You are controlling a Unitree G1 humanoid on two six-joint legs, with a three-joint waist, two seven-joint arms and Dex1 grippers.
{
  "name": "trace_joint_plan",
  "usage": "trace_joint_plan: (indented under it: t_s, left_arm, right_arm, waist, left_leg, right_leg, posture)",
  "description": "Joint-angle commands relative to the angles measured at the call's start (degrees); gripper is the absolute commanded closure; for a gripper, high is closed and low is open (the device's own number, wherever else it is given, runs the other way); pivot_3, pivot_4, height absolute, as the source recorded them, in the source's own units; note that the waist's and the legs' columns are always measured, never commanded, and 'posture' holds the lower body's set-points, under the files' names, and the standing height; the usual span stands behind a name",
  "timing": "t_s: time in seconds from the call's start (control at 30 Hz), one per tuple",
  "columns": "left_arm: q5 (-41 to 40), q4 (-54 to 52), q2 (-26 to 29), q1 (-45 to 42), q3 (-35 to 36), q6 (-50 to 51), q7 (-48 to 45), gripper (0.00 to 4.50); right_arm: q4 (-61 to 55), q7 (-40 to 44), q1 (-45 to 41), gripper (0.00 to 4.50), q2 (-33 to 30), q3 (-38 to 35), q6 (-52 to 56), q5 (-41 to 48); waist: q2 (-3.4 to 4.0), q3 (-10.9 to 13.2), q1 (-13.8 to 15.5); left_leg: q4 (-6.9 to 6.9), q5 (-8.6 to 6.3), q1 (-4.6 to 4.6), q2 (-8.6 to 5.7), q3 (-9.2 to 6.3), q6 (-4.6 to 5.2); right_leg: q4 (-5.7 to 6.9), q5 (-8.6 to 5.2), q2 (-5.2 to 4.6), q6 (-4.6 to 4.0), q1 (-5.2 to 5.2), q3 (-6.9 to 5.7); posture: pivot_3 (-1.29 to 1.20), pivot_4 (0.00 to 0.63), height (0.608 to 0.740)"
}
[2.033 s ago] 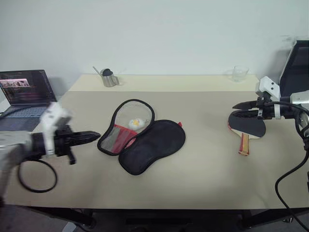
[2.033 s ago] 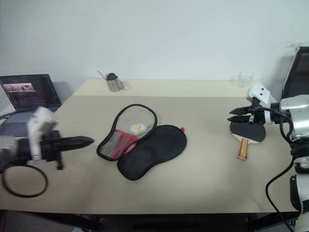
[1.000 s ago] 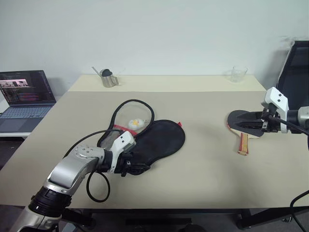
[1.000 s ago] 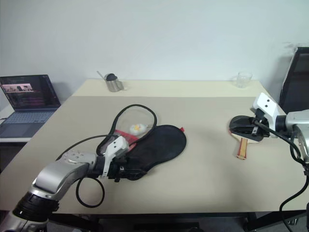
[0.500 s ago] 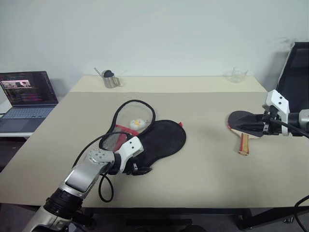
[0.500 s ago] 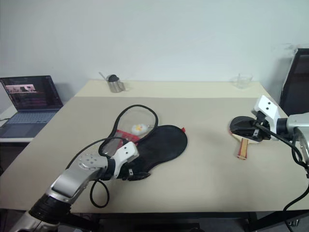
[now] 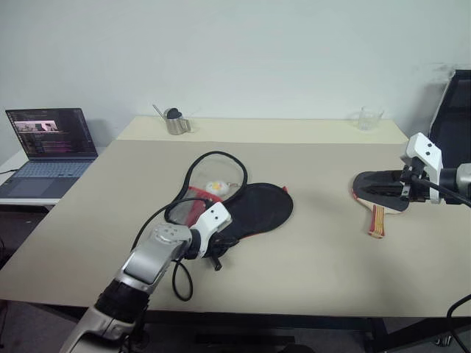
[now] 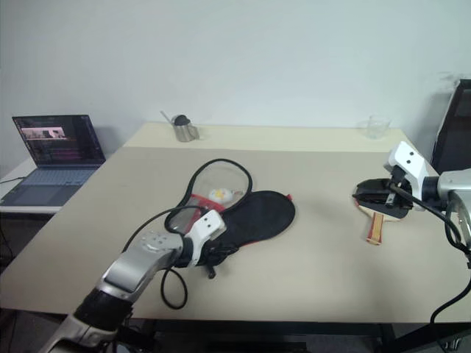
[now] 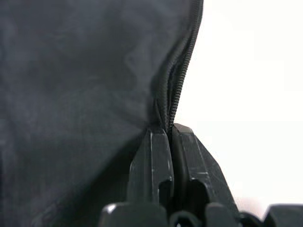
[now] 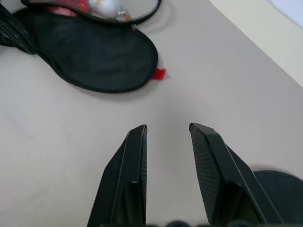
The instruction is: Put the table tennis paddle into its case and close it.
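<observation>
Table (image 7: 309, 294), bearing: case (image 7: 254, 212), centre, unzipped, its six-o'clock zip edge pinched in the clenched left gripper (image 9: 168, 135); table tennis paddle (image 7: 380, 197), three o'clock, under the parted, empty right gripper (image 10: 166, 130); step: opening the case, next needing the flap lifted.

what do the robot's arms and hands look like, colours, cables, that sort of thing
The left arm has silver-grey metal links and a black joint collar lower down, with a black cable looping beside it. Both the left hand and the right hand have a white block at the wrist and two black tapered fingers with ribbed inner faces. A black cable trails from the right wrist.
</observation>
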Motion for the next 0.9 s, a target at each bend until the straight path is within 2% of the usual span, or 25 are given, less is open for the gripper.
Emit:
trace_joint_plan:
  t_s: [0.03, 0.17, 0.27, 0.43, 0.57, 0.73, 0.9]
  left_arm:
    - [0.44, 2.78, -3.97, -4.99, 0.91, -0.35, 2.90, 4.46]
    - [1.44, 8.35, -8.81, -9.86, 1.42, 0.64, 6.92, 4.46]
    - [4.29, 14.61, -14.48, -14.40, 0.71, 1.50, 13.59, 4.46]
    - [7.45, 25.88, -21.12, -20.78, 1.26, -1.28, 20.01, 4.46]
    - [9.46, 34.13, -24.18, -25.44, 1.58, -3.59, 23.67, 4.46]
    - [8.69, 50.67, -31.11, -35.84, 5.90, -8.07, 30.00, 4.46]
    - [8.22, 61.34, -35.50, -42.58, 9.60, -12.45, 32.61, 4.46]
  right_arm:
    - [0.34, -0.37, -2.43, 3.01, 0.04, -0.08, -1.55, -0.41]
    - [0.38, -0.36, -2.94, 3.01, 0.41, 0.45, -1.58, -0.34]
    - [-0.20, -0.39, -2.94, 3.01, 0.35, 0.54, -1.23, -0.09]
    - [-0.78, -0.59, -2.80, 3.01, 0.43, 0.69, -0.98, 0.08]
    - [-1.02, -0.82, -2.89, 3.01, 0.64, 0.97, -0.90, 0.14]
    - [-0.87, -0.94, -3.77, 3.01, 1.66, 1.91, -1.35, -0.09]
    - [-0.84, -0.94, -4.55, 3.01, 2.52, 2.66, -1.52, -0.22]
  waist:
    - [-0.04, 0.02, 0.04]
    - [-0.05, 0.03, 0.34]
    - [-0.05, 0.03, 0.54]
    - [-0.07, 0.04, 0.52]
    - [-0.10, 0.06, 0.53]
    - [-0.21, 0.13, 0.60]
    - [-0.24, 0.15, 0.54]
  left_leg:
    - [0.01, 0.00, -0.06, -0.01, 0.00, 0.00]
    - [0.00, -0.04, -0.25, -0.05, -0.01, 0.07]
    - [0.01, -0.07, -0.41, -0.06, 0.00, 0.10]
    - [0.01, -0.08, -0.43, -0.07, 0.01, 0.13]
    - [0.01, -0.08, -0.43, -0.08, 0.00, 0.12]
    - [0.04, -0.08, -0.48, -0.14, 0.00, 0.12]
    - [-0.02, -0.14, -0.54, -0.18, 0.04, 0.19]
  right_leg:
    - [-0.02, 0.01, 0.01, 0.02, -0.05, 0.00]
    - [-0.10, 0.04, 0.11, 0.07, -0.14, -0.03]
    - [-0.10, 0.04, 0.33, 0.07, -0.31, -0.01]
    - [-0.12, 0.04, 0.36, 0.07, -0.33, 0.01]
    - [-0.11, 0.05, 0.37, 0.08, -0.33, -0.01]
    - [-0.14, 0.06, 0.36, 0.12, -0.34, -0.02]
    - [-0.36, 0.07, 0.35, 0.16, -0.34, 0.01]
  posture:
    - [0.00, 0.150, 0.740]
    - [0.00, 0.150, 0.740]
    - [0.00, 0.150, 0.740]
    - [0.00, 0.150, 0.740]
    - [0.00, 0.150, 0.740]
    - [0.00, 0.150, 0.740]
    - [0.00, 0.150, 0.740]
